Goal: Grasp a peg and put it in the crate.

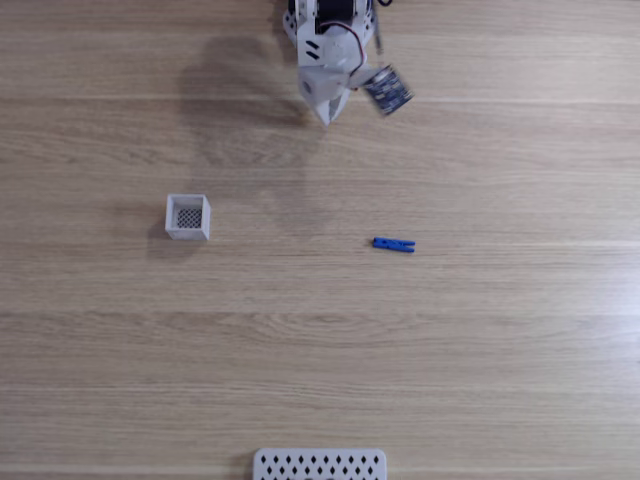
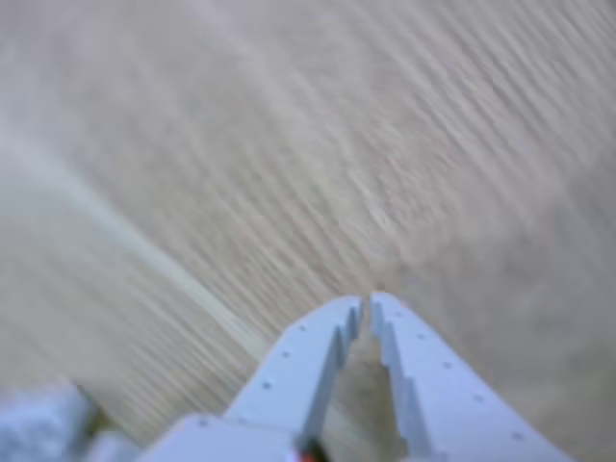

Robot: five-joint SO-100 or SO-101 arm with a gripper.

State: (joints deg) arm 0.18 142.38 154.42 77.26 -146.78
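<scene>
A thin bright blue peg (image 1: 393,244) lies flat on the wooden table, right of centre in the fixed view. The small white crate (image 1: 188,217) with its dark mesh bottom stands upright at the left, holding nothing. My white gripper (image 1: 324,118) hangs at the top of that view, well above the peg and up-right of the crate, pointing down the picture. In the other view the gripper (image 2: 367,305) rises from the bottom edge over blurred wood grain, its fingertips nearly touching and nothing between them.
A wider white panel with diamond-shaped holes (image 1: 319,464) lies at the bottom edge of the fixed view. A small dark module (image 1: 388,89) sits to the right of the arm in that view. Bare wooden table (image 1: 500,350) spreads around the peg and crate.
</scene>
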